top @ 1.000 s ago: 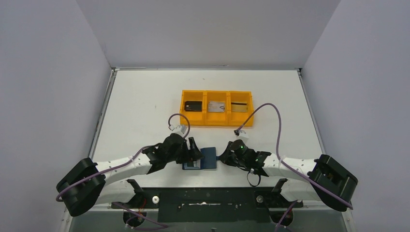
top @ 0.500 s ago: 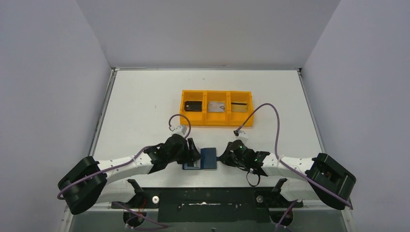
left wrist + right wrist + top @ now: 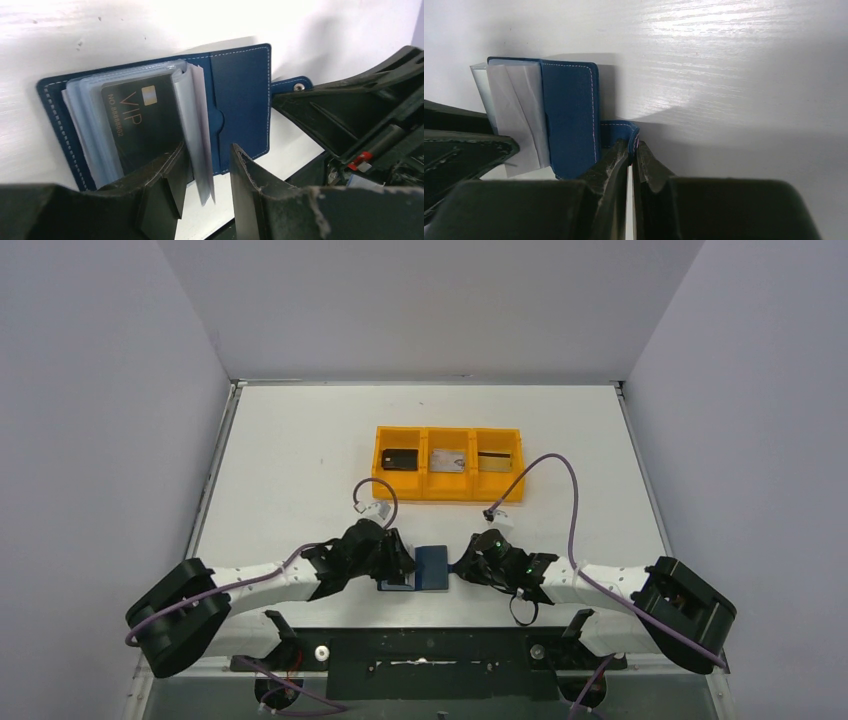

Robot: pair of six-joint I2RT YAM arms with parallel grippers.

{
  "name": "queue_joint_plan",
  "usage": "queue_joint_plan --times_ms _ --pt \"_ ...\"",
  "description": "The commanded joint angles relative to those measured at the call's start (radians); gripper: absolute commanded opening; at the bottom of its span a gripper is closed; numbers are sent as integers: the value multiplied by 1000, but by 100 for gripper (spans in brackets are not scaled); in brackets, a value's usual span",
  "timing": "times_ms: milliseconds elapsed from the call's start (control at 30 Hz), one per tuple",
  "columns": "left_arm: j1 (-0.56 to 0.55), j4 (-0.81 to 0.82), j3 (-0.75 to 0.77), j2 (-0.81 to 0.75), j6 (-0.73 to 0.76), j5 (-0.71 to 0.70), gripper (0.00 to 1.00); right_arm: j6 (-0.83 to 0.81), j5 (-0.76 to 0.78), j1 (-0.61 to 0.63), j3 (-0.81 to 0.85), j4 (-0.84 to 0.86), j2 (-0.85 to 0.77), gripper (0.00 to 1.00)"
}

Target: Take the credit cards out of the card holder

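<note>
The holder (image 3: 432, 567) lies open near the worktop's (image 3: 290, 470) front edge. Right pincer (image 3: 630, 155) clamps its tab (image 3: 621, 131). Left pincer (image 3: 210, 172), apart, straddles the sleeves' (image 3: 192, 115) free edge beside a black card (image 3: 145, 125). The tray (image 3: 447, 494) sits well apart, farther back.

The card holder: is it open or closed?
Open: card holder lies spread, its clear sleeves and a black VIP card exposed.

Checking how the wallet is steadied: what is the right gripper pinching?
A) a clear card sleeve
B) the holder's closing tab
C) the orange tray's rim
B: the right wrist view shows the right gripper shut on the closing tab of the card holder.
</note>
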Motion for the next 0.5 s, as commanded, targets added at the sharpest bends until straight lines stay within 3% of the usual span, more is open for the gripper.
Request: queue_joint_plan --times_ms 0,167,467 --pt "-14 113 78 83 30 74 35 10 18 -2 9 45 -1 5" --pt "-33 201 103 122 41 108 36 11 11 -1 2 58 -8 6" --pt "-68 220 136 257 41 119 40 17 13 -2 -13 72 -31 12"
